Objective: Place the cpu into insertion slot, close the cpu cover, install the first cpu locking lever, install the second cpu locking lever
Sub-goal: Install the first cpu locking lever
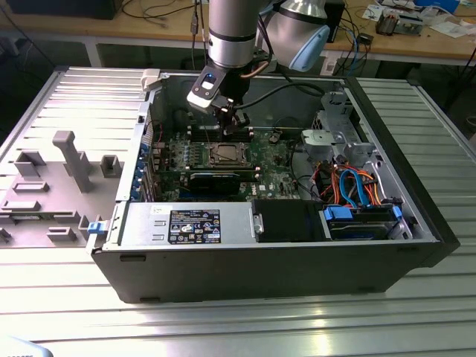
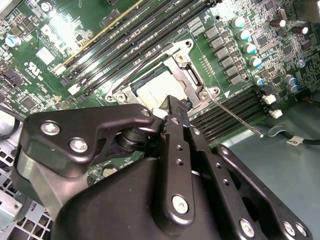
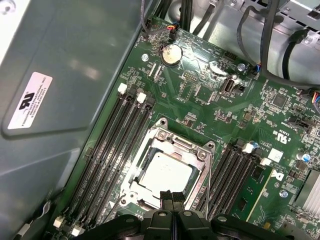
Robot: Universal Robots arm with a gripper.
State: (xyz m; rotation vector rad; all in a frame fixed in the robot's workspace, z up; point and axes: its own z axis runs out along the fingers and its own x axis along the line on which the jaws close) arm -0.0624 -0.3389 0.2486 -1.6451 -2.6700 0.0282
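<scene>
The cpu (image 3: 165, 175) lies flat in the insertion slot (image 3: 161, 123), silvery top up, on the green board. The cpu cover (image 3: 172, 146) lies down around it as a silver frame. One thin locking lever (image 2: 235, 117) sticks out from the socket's corner over the black memory slots. A second lever (image 3: 206, 175) runs along the socket's side. My gripper (image 3: 172, 196) hangs just above the cpu's (image 2: 152, 90) edge, fingers pressed together with nothing between them. In the exterior view the gripper (image 1: 236, 125) sits right over the socket (image 1: 225, 155) inside the open computer case.
Long black memory slots (image 3: 115, 150) flank the socket on both sides. The case's grey wall (image 3: 60, 75) stands close by. Cables and a drive cage (image 1: 342, 141) fill the case toward the exterior view's right. A grey fixture plate (image 1: 52, 178) lies outside the case at the exterior view's left.
</scene>
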